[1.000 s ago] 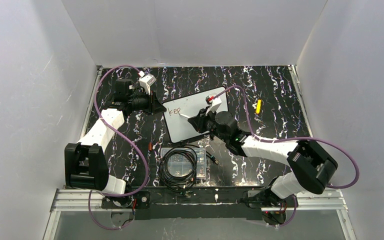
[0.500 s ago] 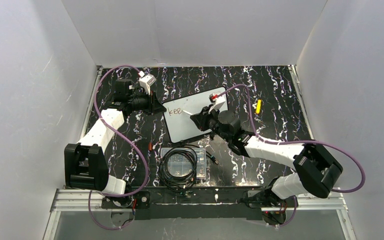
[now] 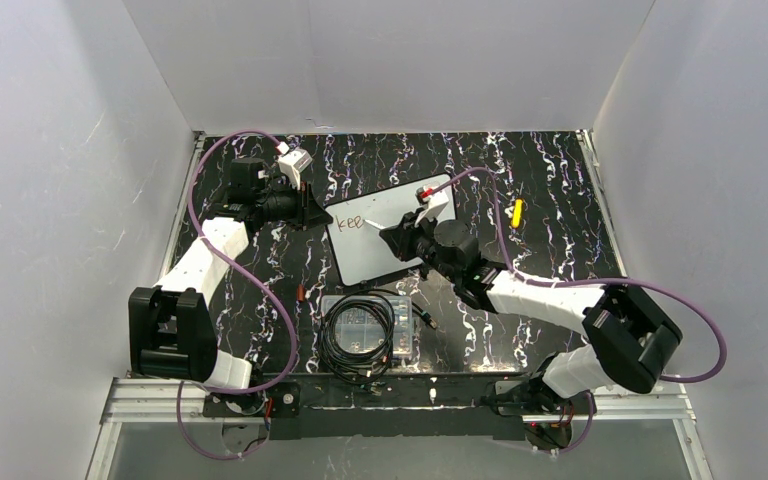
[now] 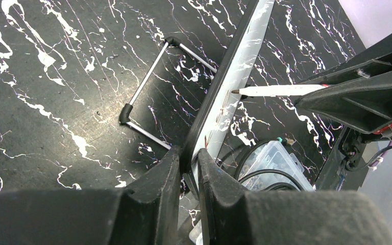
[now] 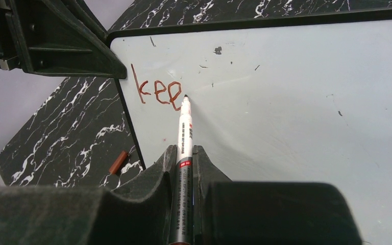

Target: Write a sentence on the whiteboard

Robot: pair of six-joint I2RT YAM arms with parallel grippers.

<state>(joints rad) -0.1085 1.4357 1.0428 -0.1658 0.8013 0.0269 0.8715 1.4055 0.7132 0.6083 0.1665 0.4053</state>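
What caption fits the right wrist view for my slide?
Right gripper holds marker, tip beside "kee" on whiteboard.

Left arm [image 3: 205, 262] and right arm [image 3: 540, 297] stretched forward, angled inward; left pincer [image 4: 189, 153] and right pincer [image 5: 184, 149] each clamped tight.

- Worktop [image 3: 550, 180]: black, streaked with white marble veins.
- Whiteboard [image 5: 296, 112]: white face, thin black rim.
- Letters [image 5: 158, 92]: reddish-brown.
- Marker [image 5: 185, 138]: white barrel, red band, dark tip.
- Cable [image 3: 191, 200]: purple.
- Small object [image 3: 517, 212] on the worktop: yellow.
- Arms [image 3: 205, 262]: white and black segments.
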